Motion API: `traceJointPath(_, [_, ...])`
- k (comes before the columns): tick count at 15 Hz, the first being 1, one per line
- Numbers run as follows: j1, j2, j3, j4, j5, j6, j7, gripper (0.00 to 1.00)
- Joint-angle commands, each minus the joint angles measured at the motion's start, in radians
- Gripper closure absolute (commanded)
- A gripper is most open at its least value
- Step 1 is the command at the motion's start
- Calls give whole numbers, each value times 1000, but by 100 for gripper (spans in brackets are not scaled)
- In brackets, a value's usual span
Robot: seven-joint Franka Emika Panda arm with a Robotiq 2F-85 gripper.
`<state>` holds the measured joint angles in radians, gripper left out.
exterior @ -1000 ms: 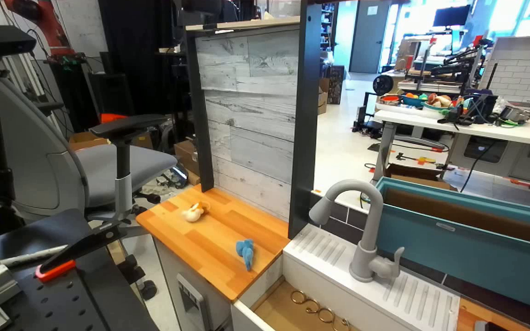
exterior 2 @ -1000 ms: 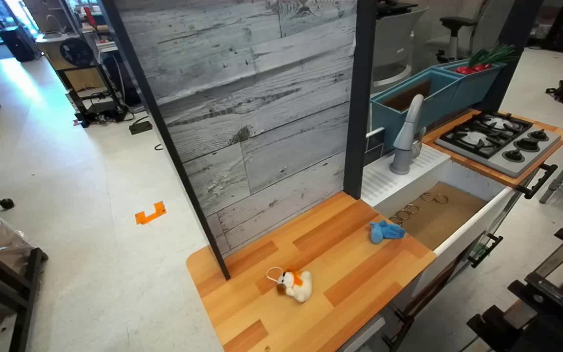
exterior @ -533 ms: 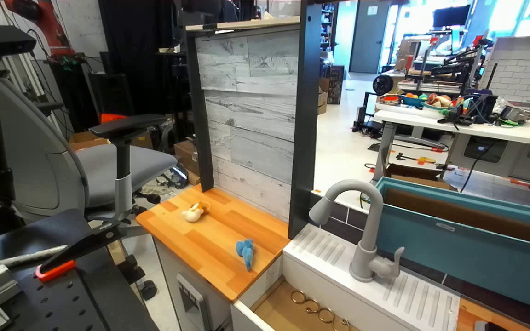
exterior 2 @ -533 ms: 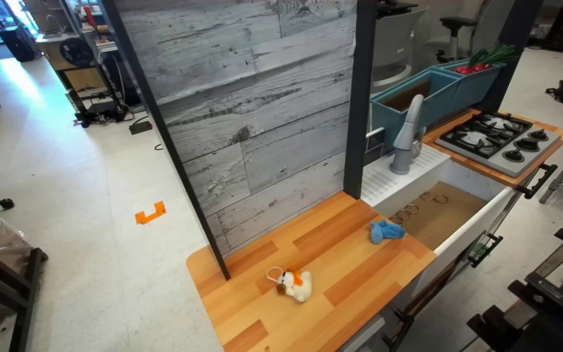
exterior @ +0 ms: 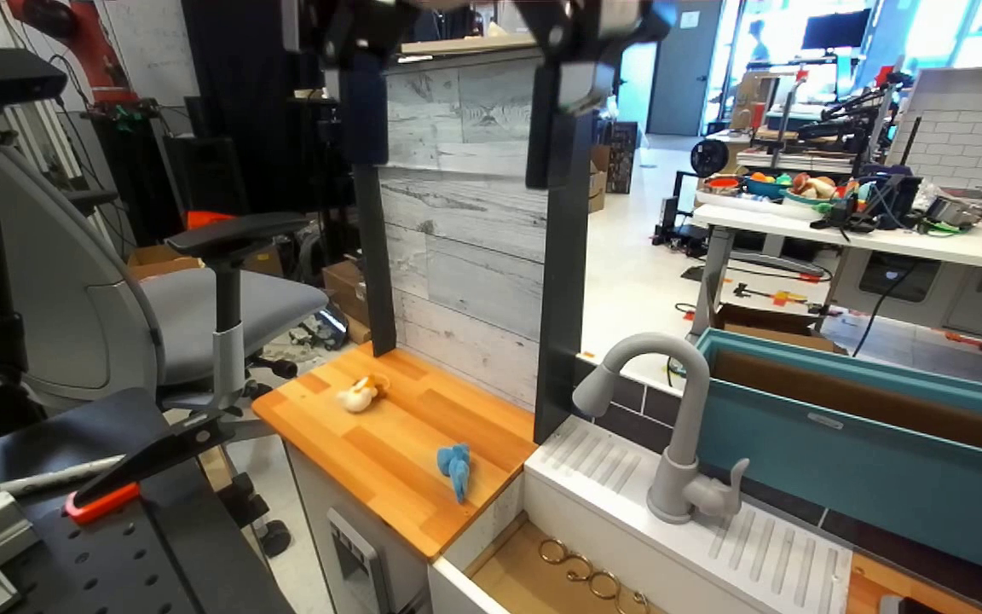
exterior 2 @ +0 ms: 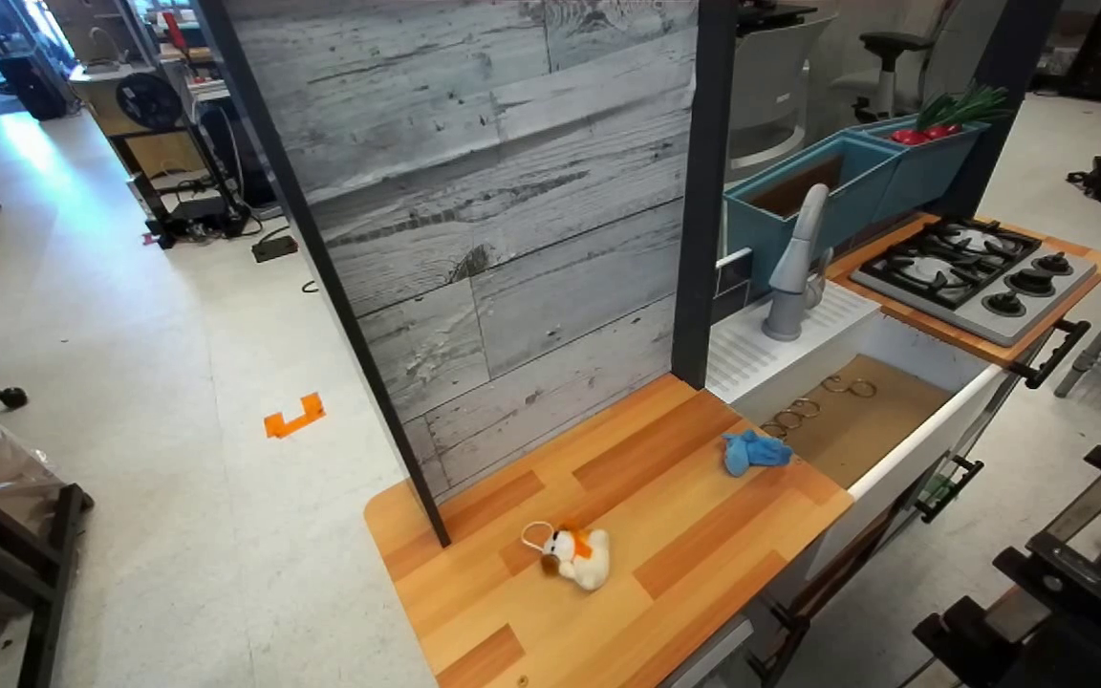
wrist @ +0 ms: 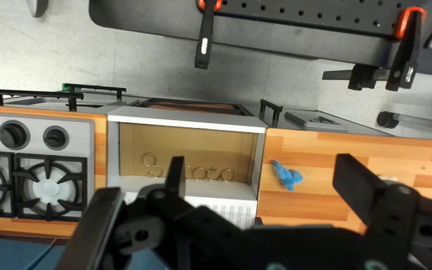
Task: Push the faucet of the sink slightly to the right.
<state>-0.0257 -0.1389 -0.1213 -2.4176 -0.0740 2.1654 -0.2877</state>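
The faucet (exterior: 689, 409) is a light grey gooseneck. It stands upright on the ribbed white rim of the sink (exterior: 593, 456), its spout end pointing towards the wooden counter. The faucet (exterior 2: 804, 239) and sink (exterior 2: 742, 358) also show in an exterior view. My gripper (exterior: 453, 170) hangs from the top of an exterior view, apart from the faucet and well above the counter. In the wrist view my gripper (wrist: 260, 159) has its fingers wide apart with nothing between them. The sink rim (wrist: 234, 210) shows there; the faucet is hidden, probably behind the gripper.
A blue toy (exterior: 455, 471) and a white plush toy (exterior: 361, 394) lie on the wooden counter (exterior: 397, 435). Gold rings (exterior: 602, 584) lie in the basin. A dark post (exterior: 561, 256) and grey panel rise behind the counter. A teal planter (exterior: 866, 460) stands behind the faucet. A stove (exterior 2: 981, 277) adjoins the sink.
My gripper has come down into an exterior view from the top edge, its fingers apart. The faucet, sink and toys have not moved.
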Motion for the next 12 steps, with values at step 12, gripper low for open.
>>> traceJointPath(12, [71,494,57,170,-24,470,565,0])
